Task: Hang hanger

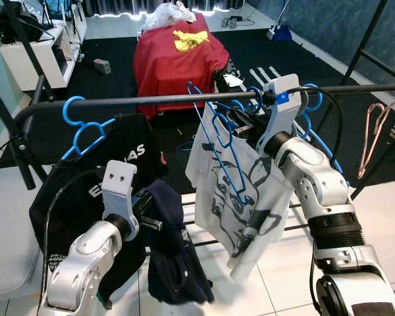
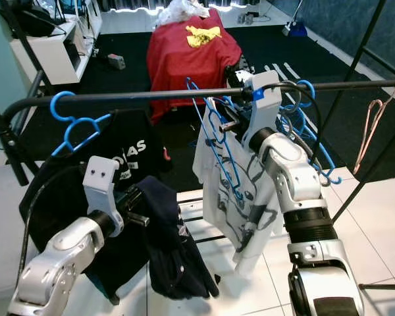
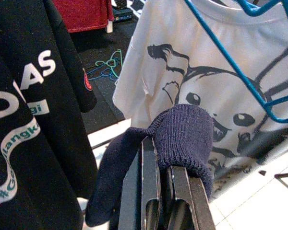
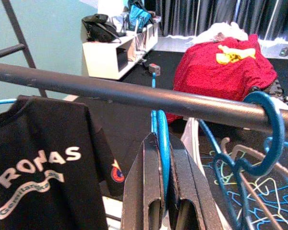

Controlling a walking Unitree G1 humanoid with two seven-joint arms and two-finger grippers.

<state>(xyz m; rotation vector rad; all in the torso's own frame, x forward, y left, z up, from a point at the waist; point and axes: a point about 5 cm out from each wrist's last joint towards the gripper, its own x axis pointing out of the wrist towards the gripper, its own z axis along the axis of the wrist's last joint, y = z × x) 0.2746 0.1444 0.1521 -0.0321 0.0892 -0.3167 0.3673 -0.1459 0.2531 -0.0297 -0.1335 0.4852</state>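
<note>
The right gripper (image 4: 164, 191) is clamped on the neck of an empty blue hanger (image 1: 218, 150) in front of a white shirt (image 1: 240, 197), just below the rail (image 1: 184, 99). The left gripper (image 3: 165, 191) pinches a navy garment (image 1: 174, 243) at about 8 o'clock from the shirt. The hanger's hook points sideways toward the right gripper, and its long axis tilts steeply downward. If the hook misses the rail, the hanger could drop; it may also snag the neighbouring hangers (image 1: 303, 112).

silver jointed arms (image 1: 316, 178) — white wrist brackets, black cables
</note>
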